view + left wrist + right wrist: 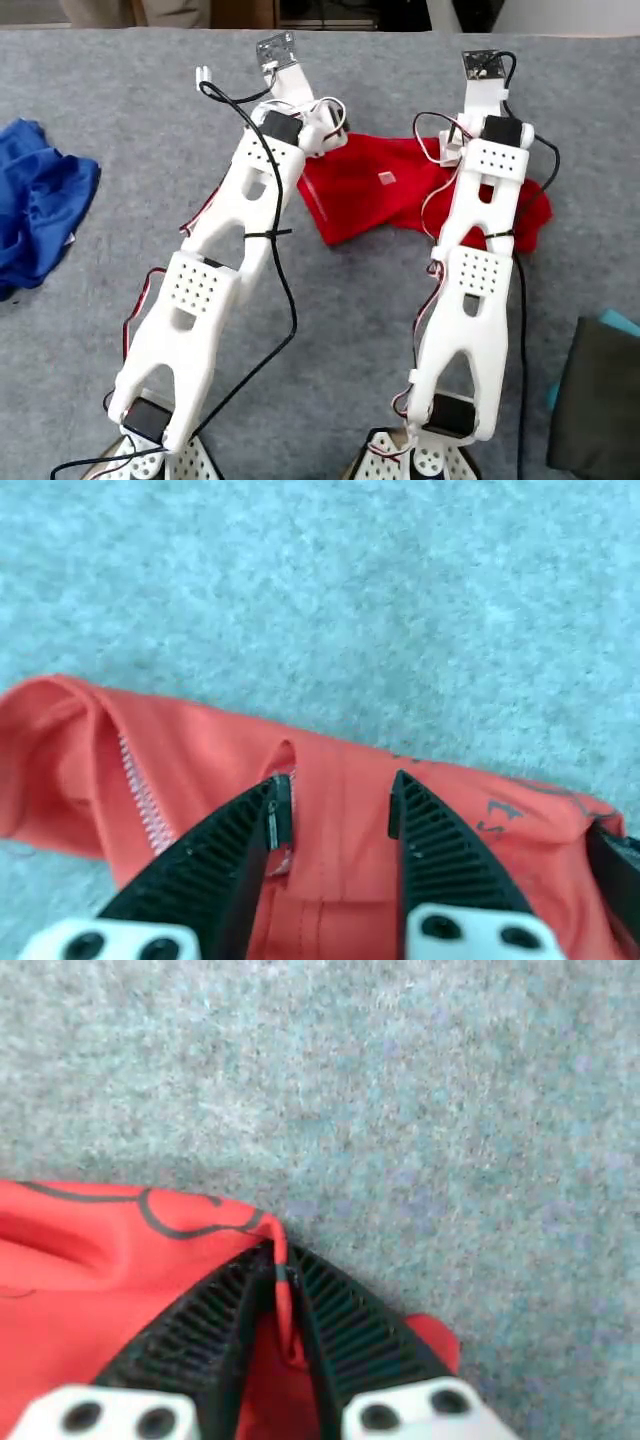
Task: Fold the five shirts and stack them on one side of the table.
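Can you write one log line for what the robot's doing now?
red shirt: bunched, mid-table | left end effector: open over it | right end effector: shut on its edge | blue shirt: crumpled aside

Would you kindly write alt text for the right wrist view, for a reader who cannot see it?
The right gripper is shut on a fold at the edge of the red shirt, its black ridged fingers pinching the cloth. A dark printed line curves across the shirt, and the grey felt table lies beyond it.
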{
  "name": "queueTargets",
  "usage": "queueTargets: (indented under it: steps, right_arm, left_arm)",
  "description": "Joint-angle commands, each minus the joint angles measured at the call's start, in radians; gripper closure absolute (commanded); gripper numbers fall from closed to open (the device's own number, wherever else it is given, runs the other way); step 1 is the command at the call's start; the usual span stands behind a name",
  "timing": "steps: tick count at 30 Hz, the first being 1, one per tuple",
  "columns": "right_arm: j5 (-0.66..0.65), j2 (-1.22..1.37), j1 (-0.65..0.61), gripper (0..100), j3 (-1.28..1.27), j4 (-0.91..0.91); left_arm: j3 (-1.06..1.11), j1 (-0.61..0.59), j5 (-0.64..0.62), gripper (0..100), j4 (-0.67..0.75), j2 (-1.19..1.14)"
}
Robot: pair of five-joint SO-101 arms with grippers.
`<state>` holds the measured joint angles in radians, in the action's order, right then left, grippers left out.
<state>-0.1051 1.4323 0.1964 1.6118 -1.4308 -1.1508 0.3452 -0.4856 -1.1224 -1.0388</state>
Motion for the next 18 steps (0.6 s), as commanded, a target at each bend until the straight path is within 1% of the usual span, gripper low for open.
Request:
queueTargets:
  steps: [1, 5, 9, 12, 18]
  right_arm:
    - [0.005, -0.021, 0.021, 99.3, 0.051, 0.026]
    - [0.008, -0.022, 0.022, 99.3, 0.051, 0.026]
    - [0.009, -0.022, 0.024, 99.3, 0.051, 0.026]
    - [0.009, -0.022, 0.024, 99.3, 0.051, 0.026]
    - [0.009, -0.022, 0.025, 99.3, 0.051, 0.026]
  left_arm:
    - [-0.129, 0.006, -0.006, 82, -0.149, 0.027]
    - [-0.249, 0.021, -0.011, 82, -0.354, 0.022]
    - [-0.285, 0.055, -0.031, 82, -0.488, 0.021]
    - [-0.276, 0.086, -0.032, 82, -0.493, 0.016]
    - [-0.203, 0.127, 0.023, 82, -0.342, -0.081]
